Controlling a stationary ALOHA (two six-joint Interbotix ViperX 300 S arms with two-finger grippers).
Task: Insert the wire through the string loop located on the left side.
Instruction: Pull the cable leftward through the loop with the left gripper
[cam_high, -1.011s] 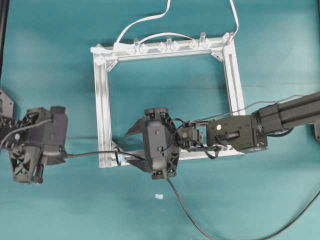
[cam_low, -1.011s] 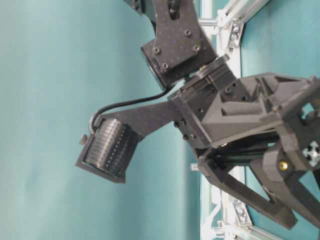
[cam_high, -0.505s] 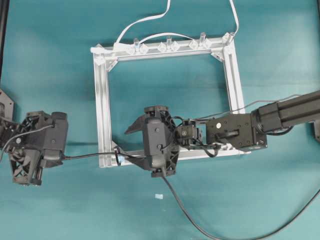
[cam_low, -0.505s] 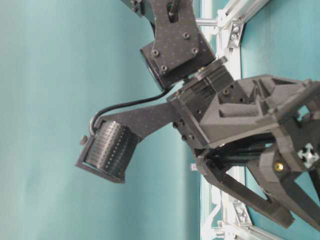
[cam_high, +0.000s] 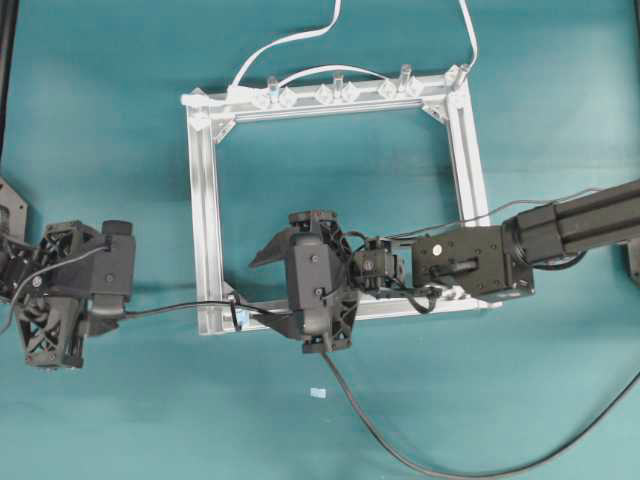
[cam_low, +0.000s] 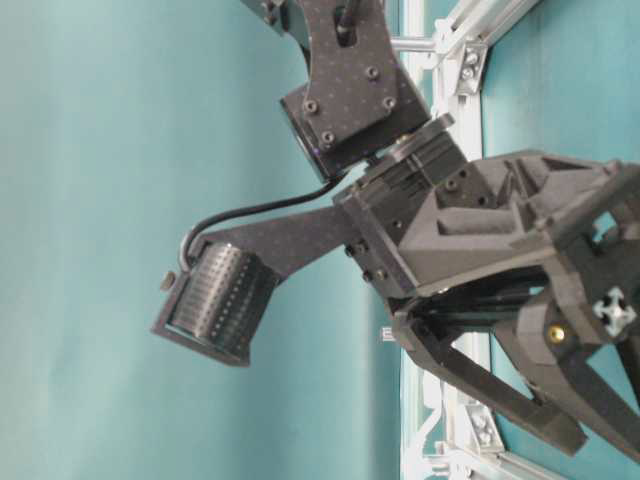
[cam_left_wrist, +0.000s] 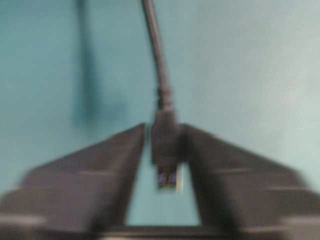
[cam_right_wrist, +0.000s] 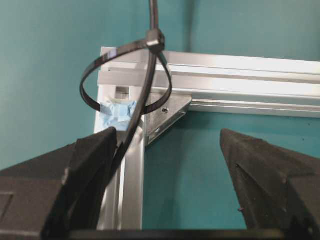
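The wire (cam_high: 180, 308) is seen passing through the string loop (cam_right_wrist: 81, 85), which is fixed with blue tape (cam_right_wrist: 116, 112) to the lower left corner of the aluminium frame (cam_right_wrist: 240, 65), and from there it is stretched out leftwards over the teal table (cam_high: 100, 120). Its plug (cam_left_wrist: 165, 150) is flanked closely by the fingers of the left gripper (cam_left_wrist: 165, 135), though through the blur it cannot be told whether it is pinched or merely bracketed. The right gripper (cam_right_wrist: 167, 145) is held spread wide beside the loop, nothing being clasped, with the wire brushing past its left finger.
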